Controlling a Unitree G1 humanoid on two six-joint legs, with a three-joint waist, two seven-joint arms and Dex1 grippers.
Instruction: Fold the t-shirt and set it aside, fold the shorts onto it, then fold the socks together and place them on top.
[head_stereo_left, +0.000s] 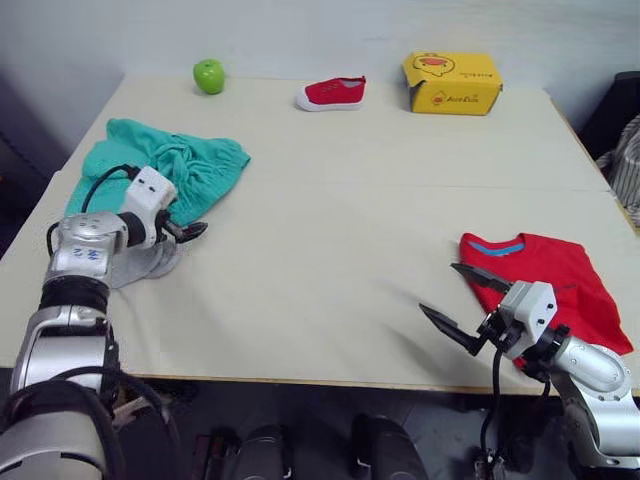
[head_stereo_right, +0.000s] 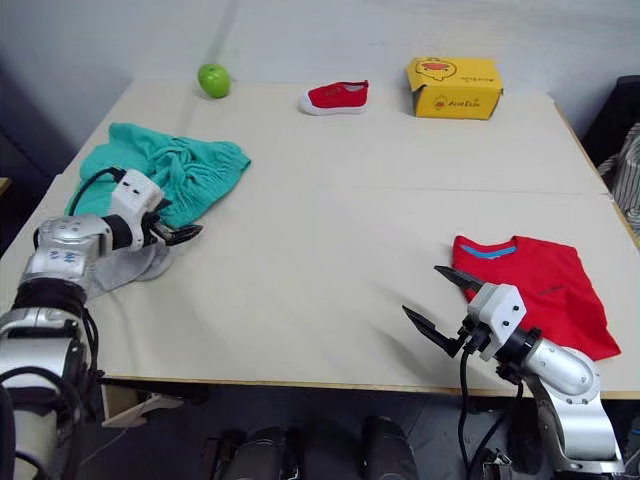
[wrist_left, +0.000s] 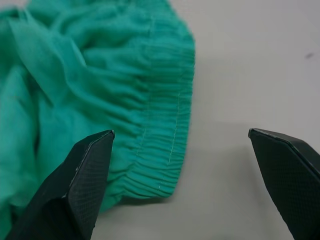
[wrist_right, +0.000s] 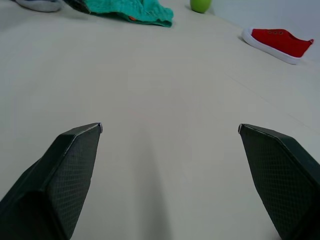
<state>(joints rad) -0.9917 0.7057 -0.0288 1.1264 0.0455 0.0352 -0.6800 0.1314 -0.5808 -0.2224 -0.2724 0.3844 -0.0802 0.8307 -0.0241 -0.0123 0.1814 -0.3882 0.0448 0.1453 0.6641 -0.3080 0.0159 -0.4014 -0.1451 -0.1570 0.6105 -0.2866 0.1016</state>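
— Where's the t-shirt (head_stereo_left: 545, 283)?
— Folded flat near the table's front right edge, bright red, blue collar band facing the far side.
— And the shorts (head_stereo_left: 170, 168)?
— Teal-green, crumpled in a loose heap at the left side, well apart from the t-shirt (gathered waistband toward the table's middle).
— The socks (head_stereo_left: 145, 264)?
— Light grey, lying flat just in front of the shorts, touching their near edge; partly hidden, so I can't tell them apart.

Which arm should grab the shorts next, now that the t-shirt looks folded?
Left. The left gripper is open right at the waistband of the shorts, while the right gripper is across the table beside the folded t-shirt, so it probably couldn't reach.
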